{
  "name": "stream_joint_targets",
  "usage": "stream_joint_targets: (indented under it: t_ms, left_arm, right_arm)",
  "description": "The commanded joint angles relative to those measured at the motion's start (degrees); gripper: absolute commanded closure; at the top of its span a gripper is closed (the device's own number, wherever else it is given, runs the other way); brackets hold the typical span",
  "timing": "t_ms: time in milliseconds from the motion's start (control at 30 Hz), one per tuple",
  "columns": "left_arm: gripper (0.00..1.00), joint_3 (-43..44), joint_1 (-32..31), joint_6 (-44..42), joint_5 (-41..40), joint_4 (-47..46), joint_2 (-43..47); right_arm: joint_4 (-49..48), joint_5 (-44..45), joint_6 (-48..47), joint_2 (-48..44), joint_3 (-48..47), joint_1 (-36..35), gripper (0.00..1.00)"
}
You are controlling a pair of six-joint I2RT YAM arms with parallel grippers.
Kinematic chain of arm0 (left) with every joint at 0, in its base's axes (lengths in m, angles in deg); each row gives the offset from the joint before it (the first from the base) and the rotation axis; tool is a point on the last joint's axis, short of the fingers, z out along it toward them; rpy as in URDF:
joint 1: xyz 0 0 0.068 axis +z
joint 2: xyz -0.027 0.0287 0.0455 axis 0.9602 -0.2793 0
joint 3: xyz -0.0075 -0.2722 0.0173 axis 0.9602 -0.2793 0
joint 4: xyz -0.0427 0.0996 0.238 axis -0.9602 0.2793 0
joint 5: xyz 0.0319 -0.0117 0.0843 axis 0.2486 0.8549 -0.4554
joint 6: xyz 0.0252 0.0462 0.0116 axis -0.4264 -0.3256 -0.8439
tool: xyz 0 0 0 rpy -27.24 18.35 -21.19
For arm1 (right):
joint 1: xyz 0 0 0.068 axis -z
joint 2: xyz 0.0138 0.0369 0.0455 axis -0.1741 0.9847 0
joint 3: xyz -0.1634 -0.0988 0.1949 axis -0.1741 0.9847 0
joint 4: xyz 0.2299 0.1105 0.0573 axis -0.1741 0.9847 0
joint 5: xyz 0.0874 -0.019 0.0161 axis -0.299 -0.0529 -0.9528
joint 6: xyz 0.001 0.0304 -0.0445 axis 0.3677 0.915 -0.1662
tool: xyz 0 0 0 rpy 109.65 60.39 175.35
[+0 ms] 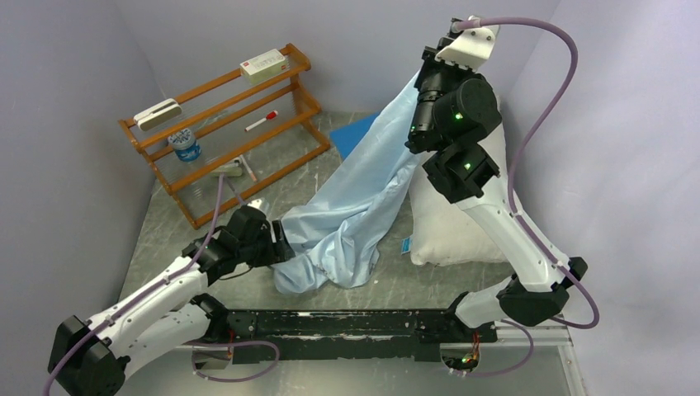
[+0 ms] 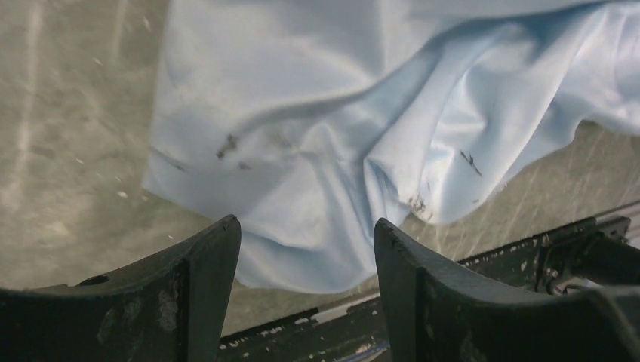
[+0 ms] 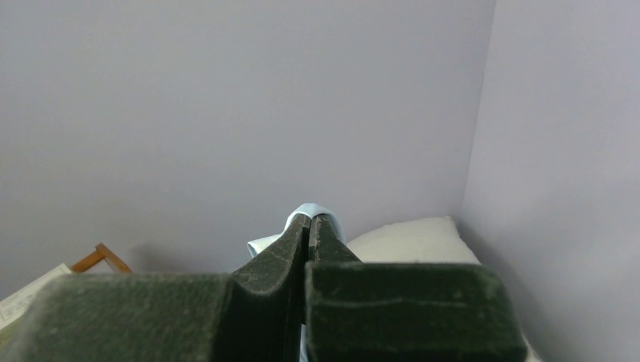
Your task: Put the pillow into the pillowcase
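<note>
At the far left of the grey table (image 1: 161,235) stands a wooden rack (image 1: 293,103) holding a white box (image 1: 264,64), a blue-and-white container (image 1: 185,145) and a red marker (image 1: 261,121). In front of it the left arm reaches low across the table. The left gripper (image 2: 306,237) is released, its fingers (image 2: 207,264) spread wide just at the lower hem of the pillowcase (image 1: 355,198), with a fold of the pale cloth lying between and beyond the tips. From there the pillowcase climbs rightward as a long wrinkled drape, its bottom bunched on the table and its top lifted high. Behind it a flat bright-blue sheet (image 1: 353,132) lies on the table. The right gripper (image 3: 308,225) is raised near the back wall and clenched on the pillowcase's top corner, a small tuft of blue showing past the pressed-together fingers. The pillow (image 1: 450,227) lies at the right against the side wall, partly behind the right arm, outside the pillowcase, and its small blue tag (image 1: 406,245) faces the hanging cloth.
</note>
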Motion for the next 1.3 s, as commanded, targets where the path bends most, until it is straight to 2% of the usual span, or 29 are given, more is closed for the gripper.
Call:
stream_joint_targets:
  t_ms: [0,133,400,767,933,1000,1100,1167,1267]
  left_arm:
    - [0.30,-3.4,-4.5,10.5,-0.3,-0.1,1.7]
    - [0.30,-4.4,-7.0,15.8,-4.2,3.4,1.9]
    - [0.48,-1.9,-7.3,16.5,-7.7,8.5,-2.3]
    - [0.43,-4.1,-8.5,17.1,-4.9,0.7,-8.5]
    - [0.45,-5.0,-13.2,21.8,-7.2,-2.1,-10.9]
    - [0.54,-5.0,-14.3,22.4,-8.2,-3.8,-12.0]
    - [0.93,-1.4,-14.6,20.7,-11.1,-2.5,-13.8]
    - [0.95,4.4,-14.7,18.5,-16.3,2.6,-13.3]
    - [0.95,17.3,-14.7,14.8,-29.9,12.8,-10.3]
  right_arm:
    - [0.9,-1.9,3.1,-1.1,0.2,1.1,1.00]
    - [1.5,-2.9,4.8,-1.9,1.4,1.4,1.00]
    - [2.8,-4.2,6.6,-1.8,2.0,1.7,1.00]
    - [2.6,-5.5,7.0,-2.0,3.0,1.8,1.00]
    - [-0.8,-6.1,6.5,-3.4,6.3,2.2,1.00]
    - [0.0,-6.3,7.4,-3.1,5.8,2.5,1.00]
    - [1.0,-6.8,8.1,-2.6,4.9,2.7,1.00]
    - [1.1,-6.6,7.6,-2.3,4.2,2.7,1.00]
    - [-1.5,-5.4,4.8,-2.3,3.3,2.8,1.00]
